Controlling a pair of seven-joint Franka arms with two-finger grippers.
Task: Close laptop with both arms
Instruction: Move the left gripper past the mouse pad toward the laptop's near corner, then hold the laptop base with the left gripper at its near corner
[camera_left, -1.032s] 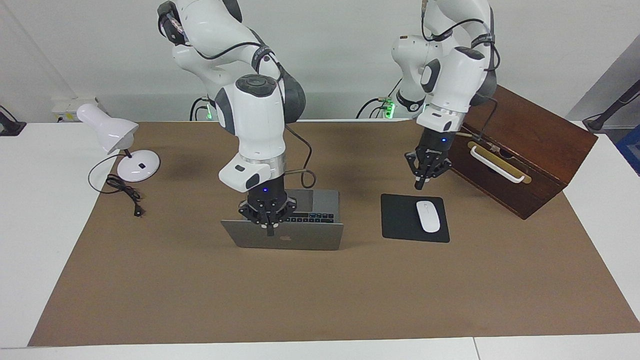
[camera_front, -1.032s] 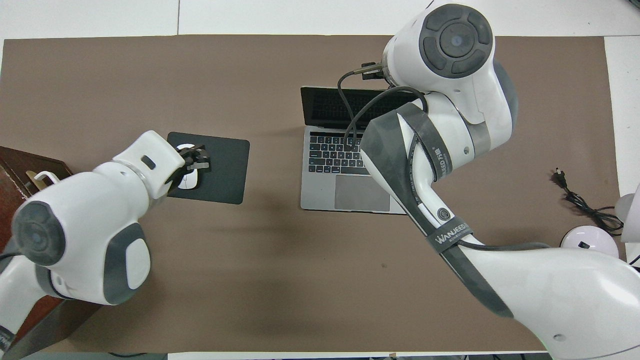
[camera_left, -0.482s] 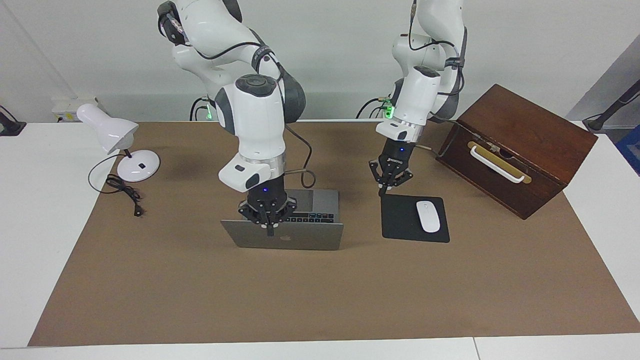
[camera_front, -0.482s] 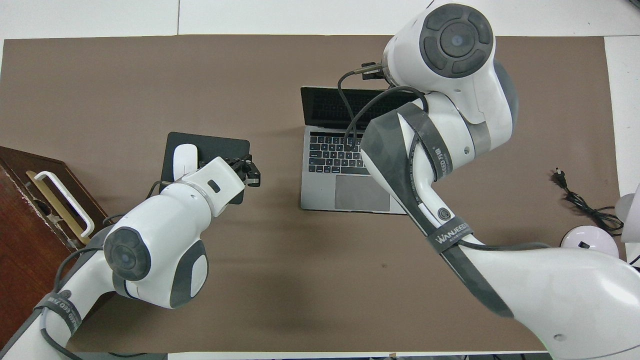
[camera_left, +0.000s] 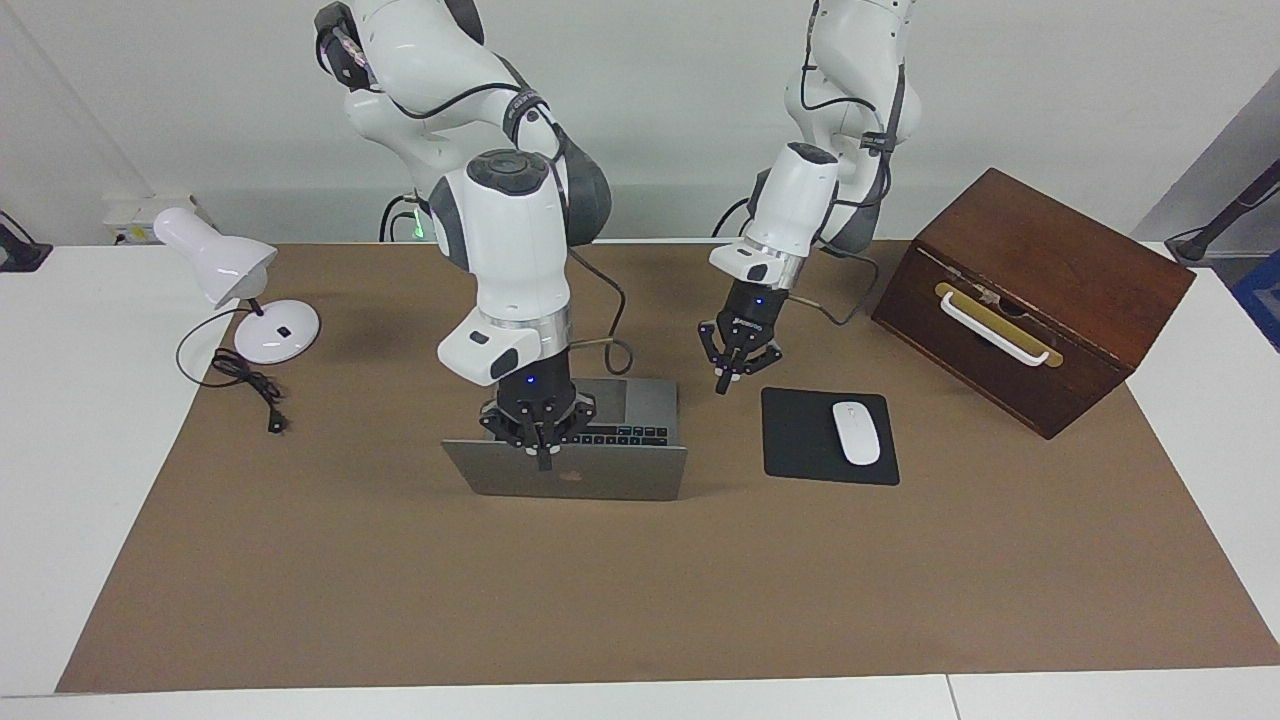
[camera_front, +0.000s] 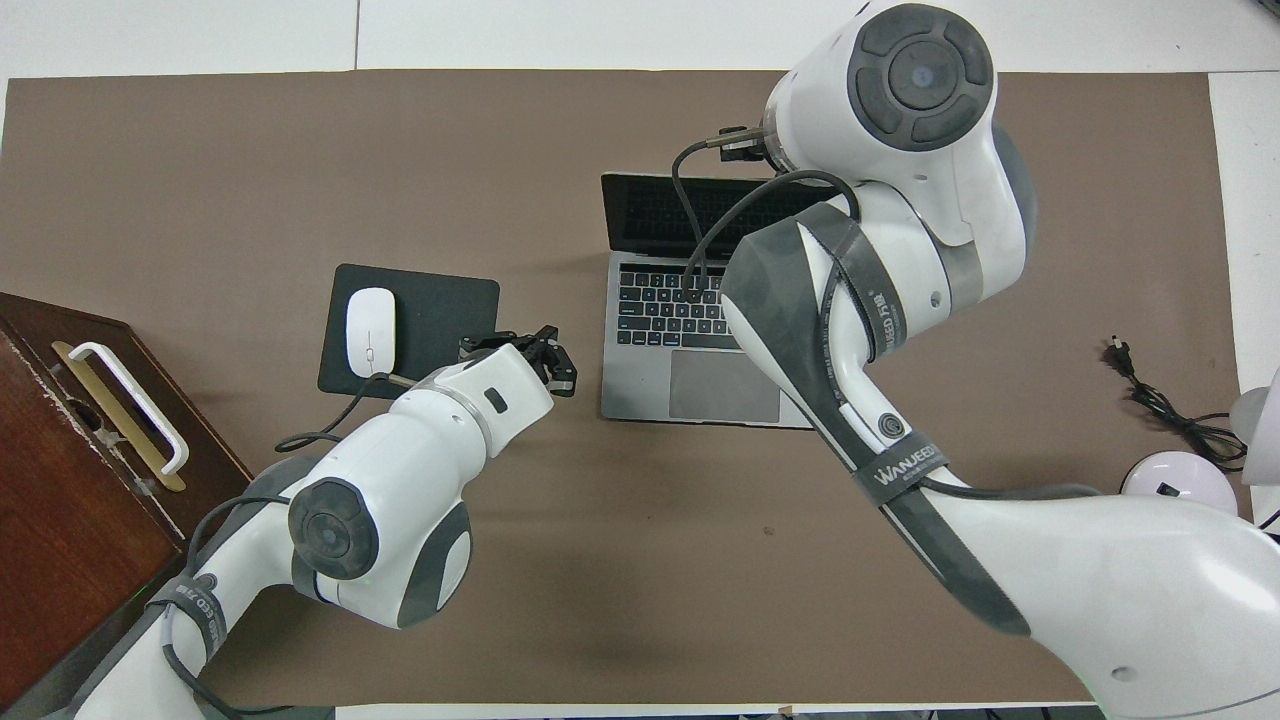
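Note:
The silver-grey laptop stands open on the brown mat, its lid with the dark logo turned away from the robots; its keys and trackpad show in the overhead view. My right gripper is shut, and its tip is at the middle of the lid's top edge, on the logo side. In the overhead view the right arm hides that gripper. My left gripper is shut and hangs low over the mat between the laptop and the black mouse pad; it also shows in the overhead view.
A white mouse lies on the mouse pad. A brown wooden box with a white handle stands at the left arm's end. A white desk lamp and its black cable are at the right arm's end.
My left gripper has swung from over the mouse pad, beside the wooden box, toward the laptop. The right gripper has stayed at the lid's top edge.

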